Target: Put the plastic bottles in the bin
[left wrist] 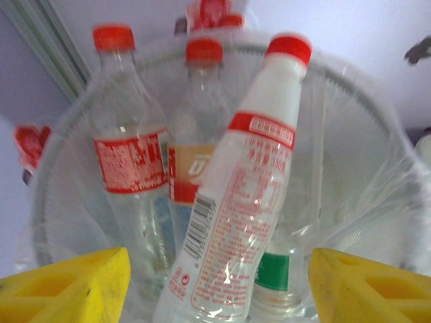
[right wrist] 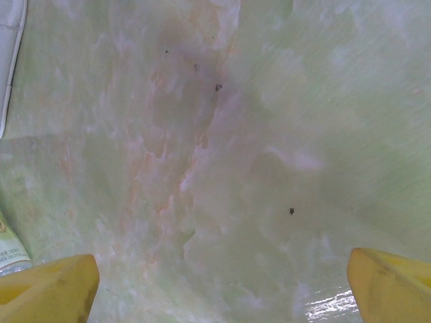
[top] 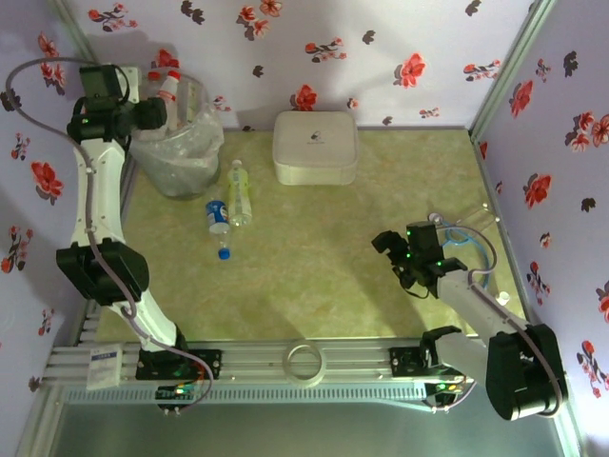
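Note:
The bin [top: 181,157] stands at the back left, lined with a crinkly bag. My left gripper [top: 152,112] hangs at its rim, open. In the left wrist view its yellow fingers [left wrist: 74,286] stand wide apart, and a white red-labelled bottle [left wrist: 246,202] leans inside the bin [left wrist: 377,114] between them, touching neither. Two more red-capped bottles [left wrist: 128,155] stand behind it. On the table lie a pale green bottle [top: 238,190] and a blue-labelled bottle [top: 218,217]. My right gripper [top: 390,248] hovers open over bare table, and its fingers [right wrist: 47,289] hold nothing.
A white rounded-square box [top: 315,146] sits at the back centre, right of the bin. A small blue cap [top: 224,253] is on the front end of the blue-labelled bottle. A tape ring [top: 304,362] rests on the front rail. Floral walls close in the left, back and right.

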Tool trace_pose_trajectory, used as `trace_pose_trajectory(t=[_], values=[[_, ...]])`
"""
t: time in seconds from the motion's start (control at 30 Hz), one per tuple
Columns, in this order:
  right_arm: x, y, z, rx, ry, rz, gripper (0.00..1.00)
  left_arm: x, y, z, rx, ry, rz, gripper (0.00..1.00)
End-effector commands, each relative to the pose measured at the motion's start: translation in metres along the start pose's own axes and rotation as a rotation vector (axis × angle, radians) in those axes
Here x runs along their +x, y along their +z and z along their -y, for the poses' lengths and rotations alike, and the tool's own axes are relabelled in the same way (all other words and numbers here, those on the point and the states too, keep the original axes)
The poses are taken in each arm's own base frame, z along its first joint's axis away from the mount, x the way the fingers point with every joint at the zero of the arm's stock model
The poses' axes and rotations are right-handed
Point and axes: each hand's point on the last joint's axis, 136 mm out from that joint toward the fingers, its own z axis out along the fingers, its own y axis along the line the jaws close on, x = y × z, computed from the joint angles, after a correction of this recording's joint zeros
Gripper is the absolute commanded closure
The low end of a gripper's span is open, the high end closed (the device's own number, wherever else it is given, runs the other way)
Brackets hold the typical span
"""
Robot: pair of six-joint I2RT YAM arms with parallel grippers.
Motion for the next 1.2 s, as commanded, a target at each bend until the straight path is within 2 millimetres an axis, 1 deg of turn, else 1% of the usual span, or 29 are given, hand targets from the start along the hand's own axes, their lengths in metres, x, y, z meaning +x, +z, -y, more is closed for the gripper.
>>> trace_pose_trajectory(t=[0.0, 0.07, 0.13, 0.23, 0.3, 0.37, 0.43, 0.47, 0.53, 0.57, 0.6, 0.67, 0.7, 0.77, 0.9, 0.97, 1.03, 1.1, 1.17], values=[[-0.001, 0.000, -0.007, -0.017, 0.003, 0.009, 0.04, -0.003, -0.013, 0.003, 0.004, 0.002, -0.002, 0.32], [-0.001, -0.001, -0.007, -0.016, 0.000, 0.012, 0.04, 0.000, -0.015, 0.013, 0.020, 0.008, 0.005, 0.33], [-0.001, -0.002, -0.006, -0.011, -0.001, 0.017, 0.04, 0.002, -0.023, 0.024, 0.023, 0.012, 0.013, 0.32], [-0.001, -0.004, -0.004, -0.003, -0.007, 0.020, 0.04, 0.011, -0.040, 0.043, 0.004, 0.030, 0.022, 0.30], [-0.002, -0.005, -0.004, 0.002, -0.013, 0.023, 0.04, 0.016, -0.056, 0.061, -0.002, 0.063, 0.043, 0.28], [-0.004, -0.006, -0.006, 0.005, -0.020, 0.030, 0.04, 0.025, -0.072, 0.087, 0.005, 0.105, 0.053, 0.28], [-0.006, -0.005, -0.010, 0.004, -0.025, 0.032, 0.04, 0.038, -0.082, 0.114, 0.041, 0.129, 0.054, 0.27], [-0.007, -0.004, -0.011, 0.007, -0.027, 0.030, 0.04, 0.046, -0.085, 0.130, 0.074, 0.150, 0.051, 0.27], [-0.008, -0.001, -0.017, -0.001, -0.031, 0.021, 0.04, 0.063, -0.083, 0.155, 0.114, 0.131, 0.026, 0.26], [-0.008, 0.000, -0.020, -0.005, -0.032, 0.014, 0.04, 0.076, -0.079, 0.167, 0.132, 0.139, -0.001, 0.25], [-0.008, 0.001, -0.022, -0.007, -0.033, 0.010, 0.04, 0.085, -0.074, 0.174, 0.132, 0.137, -0.023, 0.24], [-0.008, 0.001, -0.027, -0.013, -0.040, 0.010, 0.04, 0.112, -0.055, 0.190, 0.133, 0.125, -0.078, 0.23], [-0.008, 0.002, -0.028, -0.014, -0.041, 0.009, 0.04, 0.124, -0.046, 0.194, 0.125, 0.111, -0.102, 0.22], [-0.008, 0.001, -0.029, -0.014, -0.043, 0.010, 0.04, 0.152, -0.021, 0.200, 0.099, 0.078, -0.167, 0.18], [-0.007, -0.003, -0.024, 0.000, -0.048, 0.017, 0.04, 0.202, 0.028, 0.200, -0.001, 0.037, -0.246, 0.12], [-0.006, -0.005, -0.020, 0.010, -0.049, 0.022, 0.04, 0.218, 0.047, 0.204, -0.021, 0.040, -0.277, 0.11], [-0.006, -0.007, -0.016, 0.014, -0.048, 0.028, 0.04, 0.231, 0.062, 0.208, -0.029, 0.039, -0.298, 0.11], [-0.005, -0.008, -0.013, 0.017, -0.046, 0.034, 0.04, 0.240, 0.075, 0.211, -0.044, 0.044, -0.314, 0.10], [-0.005, -0.008, -0.012, 0.018, -0.041, 0.034, 0.04, 0.249, 0.087, 0.210, -0.075, 0.050, -0.331, 0.09]])
